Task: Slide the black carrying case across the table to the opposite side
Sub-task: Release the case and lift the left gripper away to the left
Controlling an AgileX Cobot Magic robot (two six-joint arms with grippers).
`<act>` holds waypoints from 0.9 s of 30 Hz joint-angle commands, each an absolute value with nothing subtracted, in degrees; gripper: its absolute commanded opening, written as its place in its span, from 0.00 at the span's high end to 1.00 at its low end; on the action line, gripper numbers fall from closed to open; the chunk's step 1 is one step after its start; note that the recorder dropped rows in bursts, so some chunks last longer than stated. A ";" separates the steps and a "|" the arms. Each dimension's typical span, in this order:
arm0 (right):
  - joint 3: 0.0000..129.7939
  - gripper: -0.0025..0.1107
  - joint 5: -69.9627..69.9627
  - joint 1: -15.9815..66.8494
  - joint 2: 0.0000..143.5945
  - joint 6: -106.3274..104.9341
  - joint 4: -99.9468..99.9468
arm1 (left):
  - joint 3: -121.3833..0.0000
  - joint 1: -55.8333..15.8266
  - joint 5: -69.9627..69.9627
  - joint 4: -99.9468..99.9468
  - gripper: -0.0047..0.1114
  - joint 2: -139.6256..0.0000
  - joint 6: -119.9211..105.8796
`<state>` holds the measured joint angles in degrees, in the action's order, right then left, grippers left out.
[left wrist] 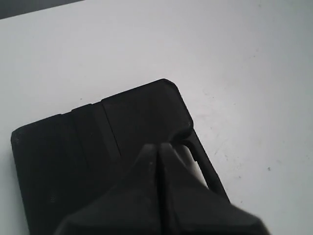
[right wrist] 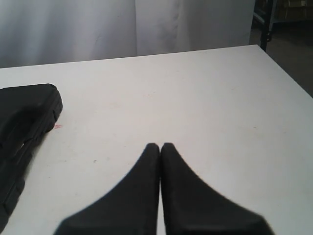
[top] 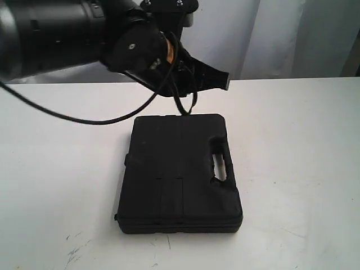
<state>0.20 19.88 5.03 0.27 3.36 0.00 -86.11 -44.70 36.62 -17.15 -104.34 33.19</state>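
The black carrying case (top: 180,174) lies flat in the middle of the white table (top: 298,140), its handle cutout (top: 219,166) toward the right. My left gripper (top: 225,80) hangs shut above the case's far edge, empty; the exterior view does not show it touching the case. In the left wrist view the shut left gripper (left wrist: 158,146) points down over the case (left wrist: 73,156) beside its handle (left wrist: 208,169). My right gripper (right wrist: 160,145) is shut and empty over bare table (right wrist: 205,98), with the case (right wrist: 24,112) off to one side. The exterior view does not show the right gripper.
A black cable (top: 84,118) droops from the left arm (top: 56,34) over the table behind the case. A white curtain (right wrist: 122,24) hangs past the far edge. A small reddish spot (right wrist: 56,126) marks the table by the case. The table's side edge (right wrist: 288,73) drops to dark floor.
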 commanded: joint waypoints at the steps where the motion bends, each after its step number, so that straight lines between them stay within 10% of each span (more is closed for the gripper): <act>1: 0.00 0.98 19.79 5.13 0.00 3.34 0.58 | -75.38 -44.61 30.08 -17.71 0.96 -94.66 33.52; 27: 0.00 0.98 19.79 5.13 0.00 3.34 0.58 | -62.32 -44.61 38.89 -24.24 0.96 -80.65 32.46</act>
